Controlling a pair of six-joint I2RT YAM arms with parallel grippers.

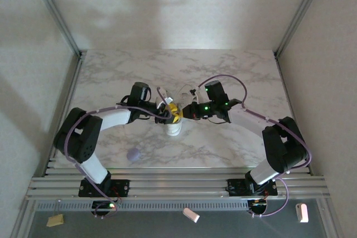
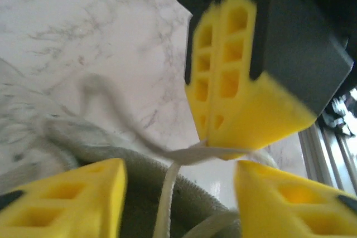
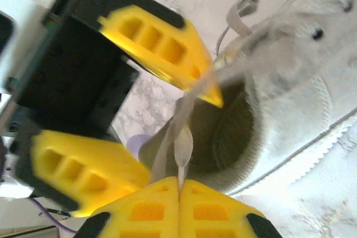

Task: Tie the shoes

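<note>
The white shoe [image 1: 174, 130] stands mid-table, its grey-lined opening [image 3: 223, 132] below both grippers. My right gripper [image 3: 179, 185] is shut on a thin white lace [image 3: 183, 146] that rises from the shoe. It also appears in the left wrist view [image 2: 209, 140], pinching that lace at its tips. My left gripper [image 2: 179, 193] is open over the shoe's opening, and a lace strand [image 2: 166, 199] runs loosely between its yellow fingers [image 2: 72, 199]. From above, the left gripper [image 1: 170, 113] and right gripper [image 1: 182, 112] meet tip to tip over the shoe.
A small lavender blob [image 1: 134, 154] lies on the marble table [image 1: 111, 76] near the left arm, and shows again beside the shoe [image 3: 136, 143]. Small loose items [image 1: 191, 214] sit below the front rail. Frame posts line both sides.
</note>
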